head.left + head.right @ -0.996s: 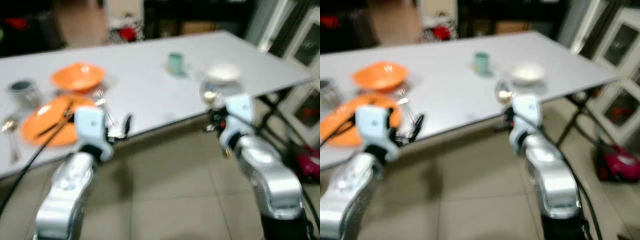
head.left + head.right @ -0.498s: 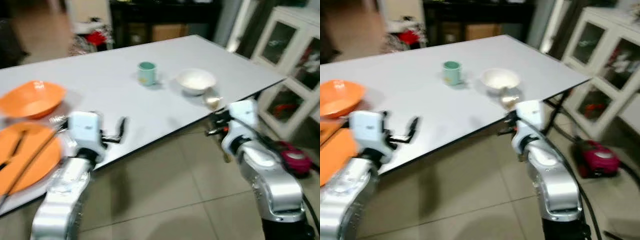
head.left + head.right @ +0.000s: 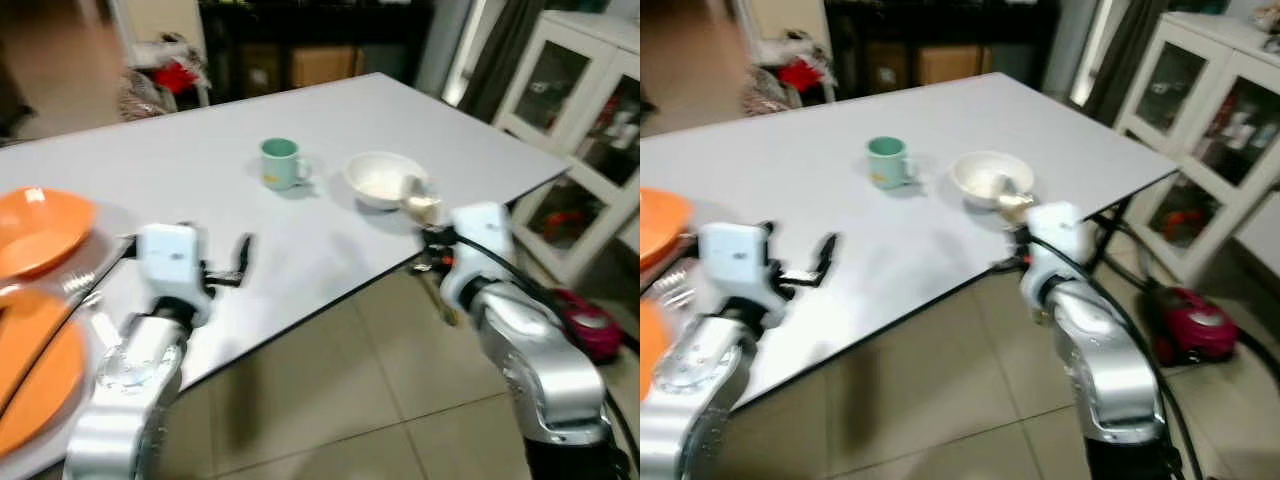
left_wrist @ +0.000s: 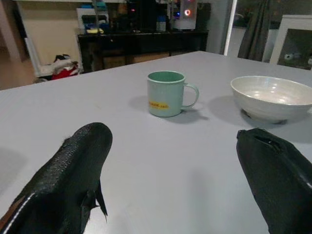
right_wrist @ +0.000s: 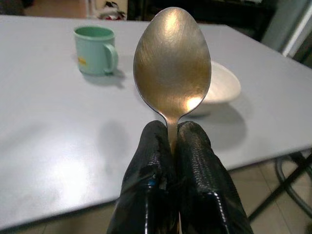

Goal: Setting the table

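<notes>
My right gripper (image 5: 168,131) is shut on the handle of a metal spoon (image 5: 172,58), whose bowl stands upright. It hangs at the table's near edge, just in front of a white bowl (image 3: 380,180). A green mug (image 3: 281,163) stands to the left of that bowl. My left gripper (image 4: 173,139) is open and empty, well above the grey table (image 3: 200,130), pointing toward the mug (image 4: 165,93) and the bowl (image 4: 273,97). An orange bowl (image 3: 35,232) and an orange plate (image 3: 30,370) lie at the far left.
A white cabinet with glass doors (image 3: 580,110) stands to the right of the table. A pink object (image 3: 590,325) lies on the tiled floor (image 3: 330,400) near it. Dark furniture lines the back wall.
The camera has swung right and come closer: the orange dishes have slid toward the left edge, and the mug and white bowl sit nearer the middle. The spoon stays held.
</notes>
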Robot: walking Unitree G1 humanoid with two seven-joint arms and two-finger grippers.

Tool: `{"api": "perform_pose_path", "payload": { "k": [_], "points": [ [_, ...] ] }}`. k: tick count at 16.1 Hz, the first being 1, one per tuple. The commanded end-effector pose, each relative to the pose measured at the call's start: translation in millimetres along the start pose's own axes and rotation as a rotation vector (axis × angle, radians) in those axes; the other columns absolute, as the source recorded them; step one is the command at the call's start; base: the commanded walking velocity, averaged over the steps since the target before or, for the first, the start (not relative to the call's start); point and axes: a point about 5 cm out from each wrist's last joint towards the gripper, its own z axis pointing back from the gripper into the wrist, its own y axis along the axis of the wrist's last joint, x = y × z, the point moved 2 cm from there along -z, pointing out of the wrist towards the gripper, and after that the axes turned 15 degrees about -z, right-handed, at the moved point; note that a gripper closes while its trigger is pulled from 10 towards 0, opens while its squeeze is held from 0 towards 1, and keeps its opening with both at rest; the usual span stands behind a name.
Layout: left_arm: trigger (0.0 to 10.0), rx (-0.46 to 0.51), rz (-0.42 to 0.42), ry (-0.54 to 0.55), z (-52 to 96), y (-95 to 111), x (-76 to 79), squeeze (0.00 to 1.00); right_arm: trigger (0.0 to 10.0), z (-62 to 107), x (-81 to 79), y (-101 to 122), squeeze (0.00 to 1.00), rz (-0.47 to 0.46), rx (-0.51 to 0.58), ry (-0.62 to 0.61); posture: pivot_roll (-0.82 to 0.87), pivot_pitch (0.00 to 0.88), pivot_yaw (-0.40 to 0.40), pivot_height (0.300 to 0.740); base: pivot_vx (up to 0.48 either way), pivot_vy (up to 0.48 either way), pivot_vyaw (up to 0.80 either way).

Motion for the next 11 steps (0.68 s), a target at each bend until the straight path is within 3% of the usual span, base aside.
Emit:
{"api": "perform_pose_path", "payload": {
  "k": [1,3,5,7,8,11],
  "points": [
    [10.0,0.02,0.009,-0.026,-1.8,5,8.4,0.0,10.0,3.0,10.1,4,0.0,0.012,0.013,-0.022,-0.1,0.0,-0.039,0.74,0.379,0.0,0.0],
    [10.0,0.017,0.007,-0.026,-1.6,4,8.7,0.0,10.0,3.2,3.9,2,0.0,0.013,-0.005,0.017,-0.1,0.0,-0.039,0.74,0.379,0.0,0.0],
    [10.0,0.015,0.007,-0.027,-1.2,3,8.8,0.0,10.0,3.7,0.0,1,0.0,0.085,-0.013,0.044,-0.1,0.0,-0.039,0.74,0.382,0.0,0.0],
    [10.0,0.012,0.004,-0.028,0.4,3,9.1,0.0,10.0,4.3,-4.0,-3,0.0,0.13,-0.039,0.073,-0.1,0.0,-0.042,0.74,0.382,0.0,0.8],
    [10.0,0.01,0.001,-0.029,1.3,2,9.2,0.0,10.0,4.2,-6.5,-2,0.0,0.137,-0.036,0.097,-0.1,0.0,-0.044,0.74,0.382,0.0,0.8],
    [10.0,0.007,-0.01,-0.031,2.7,1,9.2,0.0,10.0,4.2,-6.8,-6,0.0,0.097,-0.068,0.118,-0.1,0.0,-0.045,0.74,0.358,0.0,0.0]
  ]
}}
